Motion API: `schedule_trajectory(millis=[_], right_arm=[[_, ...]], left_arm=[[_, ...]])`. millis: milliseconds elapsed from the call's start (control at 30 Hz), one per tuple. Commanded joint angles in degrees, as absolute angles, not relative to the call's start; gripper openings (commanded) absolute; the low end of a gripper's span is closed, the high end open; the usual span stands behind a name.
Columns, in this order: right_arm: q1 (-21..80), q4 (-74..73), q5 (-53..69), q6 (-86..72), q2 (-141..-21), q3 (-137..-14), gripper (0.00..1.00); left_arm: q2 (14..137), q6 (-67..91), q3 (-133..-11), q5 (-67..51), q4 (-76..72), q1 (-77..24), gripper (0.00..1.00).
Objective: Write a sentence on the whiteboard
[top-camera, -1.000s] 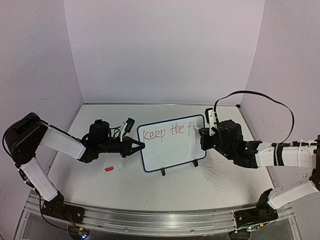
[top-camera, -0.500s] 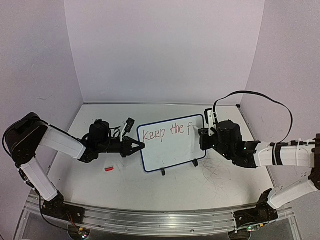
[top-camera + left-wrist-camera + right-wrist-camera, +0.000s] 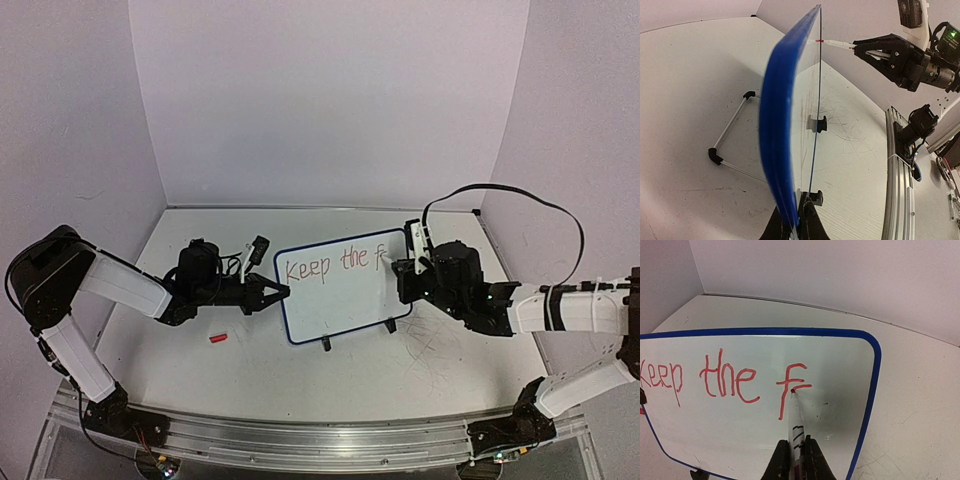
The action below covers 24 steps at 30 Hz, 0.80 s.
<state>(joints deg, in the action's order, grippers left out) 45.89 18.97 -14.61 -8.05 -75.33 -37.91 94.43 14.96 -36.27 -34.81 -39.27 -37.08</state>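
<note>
Right fingers [image 3: 781, 460], clamped on marker [image 3: 796, 420], edge left; tip just right of f's stem (sentence [image 3: 720, 377] goes on past "Keep the f"). Left fingers [image 3: 811, 227] grip whiteboard [image 3: 340, 310] at left edge.

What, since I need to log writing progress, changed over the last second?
The right gripper, shut on the marker, edged slightly left along the whiteboard. The left gripper stayed clamped on the board's left edge; the sentence gained a new stroke after "Keep the f".

The whiteboard [image 3: 340, 300] stood on the desk [image 3: 300, 370] between both tools: its left edge lay in the left tool [image 3: 279, 293]; the marker [image 3: 796, 422] in the right tool [image 3: 792, 460] touched its face.
</note>
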Motion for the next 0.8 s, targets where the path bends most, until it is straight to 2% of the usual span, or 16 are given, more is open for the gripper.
schedule_trajectory(millis=[0,767], right_arm=[[45.69,17.04,-13.62,-8.81,-75.35,-38.3,0.0],[45.69,17.86,-19.32,-9.56,-73.88,-37.98,0.0]], left_arm=[[93.87,9.84,-36.39,-25.22,-35.06,-35.86,0.0],[93.93,10.02,-36.61,-25.48,-34.8,-35.85,0.0]])
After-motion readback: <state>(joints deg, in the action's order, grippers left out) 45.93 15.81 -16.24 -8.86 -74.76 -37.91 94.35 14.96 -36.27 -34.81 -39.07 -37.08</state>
